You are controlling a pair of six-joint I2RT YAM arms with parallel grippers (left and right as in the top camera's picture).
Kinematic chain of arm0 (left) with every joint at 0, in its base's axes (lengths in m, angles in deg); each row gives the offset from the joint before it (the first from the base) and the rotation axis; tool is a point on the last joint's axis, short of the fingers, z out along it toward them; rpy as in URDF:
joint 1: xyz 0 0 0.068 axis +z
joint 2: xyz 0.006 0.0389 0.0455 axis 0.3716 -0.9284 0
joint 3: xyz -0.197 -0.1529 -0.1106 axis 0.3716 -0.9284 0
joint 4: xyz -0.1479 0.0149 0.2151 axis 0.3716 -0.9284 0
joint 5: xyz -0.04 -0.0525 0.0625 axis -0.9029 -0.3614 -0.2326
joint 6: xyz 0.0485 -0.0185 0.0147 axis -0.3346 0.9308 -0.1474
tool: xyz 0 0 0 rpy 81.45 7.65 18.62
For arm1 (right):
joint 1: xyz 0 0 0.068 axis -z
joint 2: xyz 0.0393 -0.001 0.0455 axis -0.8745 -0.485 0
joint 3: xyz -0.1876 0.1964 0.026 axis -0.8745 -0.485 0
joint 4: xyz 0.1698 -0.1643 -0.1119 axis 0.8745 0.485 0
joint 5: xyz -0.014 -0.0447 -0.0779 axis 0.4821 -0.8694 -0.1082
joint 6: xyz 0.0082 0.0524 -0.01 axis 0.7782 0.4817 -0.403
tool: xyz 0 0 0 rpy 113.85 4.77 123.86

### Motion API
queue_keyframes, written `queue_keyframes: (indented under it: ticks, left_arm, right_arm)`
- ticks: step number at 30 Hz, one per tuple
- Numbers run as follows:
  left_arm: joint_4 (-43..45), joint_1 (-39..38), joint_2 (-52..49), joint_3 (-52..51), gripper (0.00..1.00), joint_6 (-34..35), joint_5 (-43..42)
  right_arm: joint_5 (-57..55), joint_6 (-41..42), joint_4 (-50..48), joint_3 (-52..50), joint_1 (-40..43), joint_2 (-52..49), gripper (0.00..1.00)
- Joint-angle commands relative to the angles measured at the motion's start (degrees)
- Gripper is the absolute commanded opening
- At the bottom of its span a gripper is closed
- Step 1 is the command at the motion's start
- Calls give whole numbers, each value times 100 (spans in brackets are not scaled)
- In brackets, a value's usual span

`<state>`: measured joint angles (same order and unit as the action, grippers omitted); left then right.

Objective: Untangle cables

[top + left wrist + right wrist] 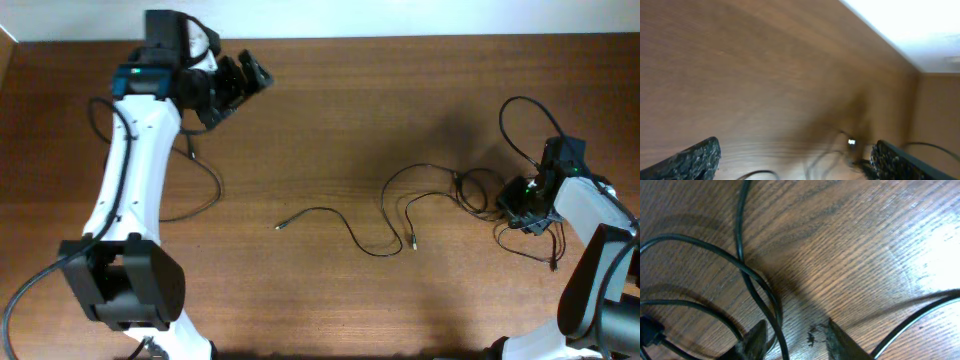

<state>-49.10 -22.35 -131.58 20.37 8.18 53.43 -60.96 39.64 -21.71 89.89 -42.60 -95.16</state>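
Note:
The cables lie on the wooden table (330, 130) right of centre and at the left, by the left arm. One thin black cord (345, 228) runs loose from a plug at the left to a plug near the middle. Other strands (430, 170) lead right into a small clump (472, 190). My right gripper (507, 205) is low at that clump. In the right wrist view its fingers (796, 330) are apart on the wood, with one cable strand (747, 277) passing between them. My left gripper (243, 85) is open and empty, raised at the far left; in its wrist view (797, 167) the cords show blurred below.
A thicker black arm cable (205, 185) loops over the left arm. Another black loop (520, 125) rises behind the right arm. The table's back edge meets a white wall (400, 15).

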Motion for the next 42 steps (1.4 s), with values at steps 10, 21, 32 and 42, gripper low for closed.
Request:
queue_keyframes:
  ticks: [10, 21, 32, 42]
  left_arm:
    - [-568, -529, -11, -11, 99, -243, 1032]
    - [-603, -2459, -11, -157, 99, -1316, 2367]
    - [-20, -3244, -238, -708, 99, -1309, 2428]
    - [177, -3628, -852, -710, 99, -1311, 2422]
  right_arm:
    - [455, -201, 1235, 490, 33, 662, 77]
    - [817, -280, 1423, 485, 33, 1152, 98]
    - [817, -280, 1423, 485, 33, 1152, 98]
    - [817, -280, 1423, 485, 33, 1152, 98]
